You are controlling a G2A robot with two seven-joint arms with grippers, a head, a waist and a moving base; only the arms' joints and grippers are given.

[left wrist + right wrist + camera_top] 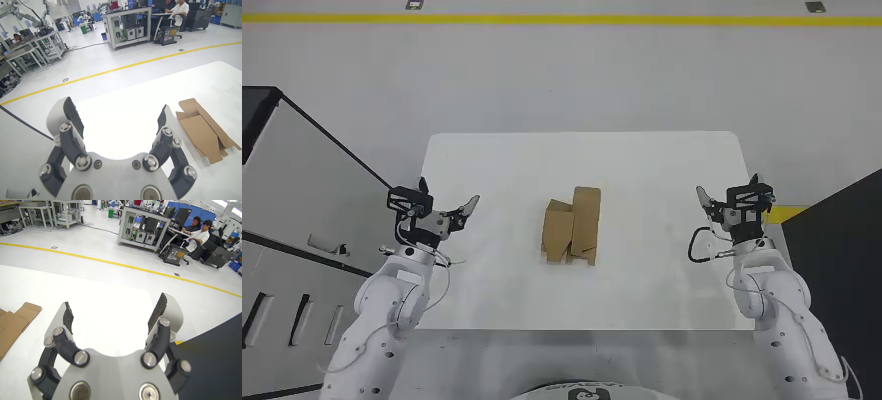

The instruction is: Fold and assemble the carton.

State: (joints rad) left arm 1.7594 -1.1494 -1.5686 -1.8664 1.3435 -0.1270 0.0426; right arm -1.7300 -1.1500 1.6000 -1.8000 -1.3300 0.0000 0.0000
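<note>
carton (572, 228) lying flat n unfolded, mid table (642, 170) | left gripper (449, 197) hovering over left edge of table, jaws gaping wide, w/ nothing in em | right gripper (730, 190) hanging by right edge, jaws spread too, holding zip | both sitting well apart from carton, no contact atm

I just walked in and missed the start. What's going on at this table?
A two-armed robot is set to fold and assemble a carton, but neither arm is touching it. The carton lies as a flattened brown blank near the middle of the white table. The left gripper and right gripper are both open and empty, one at each side of the table, well apart from the carton. No folding has been done yet.
</note>
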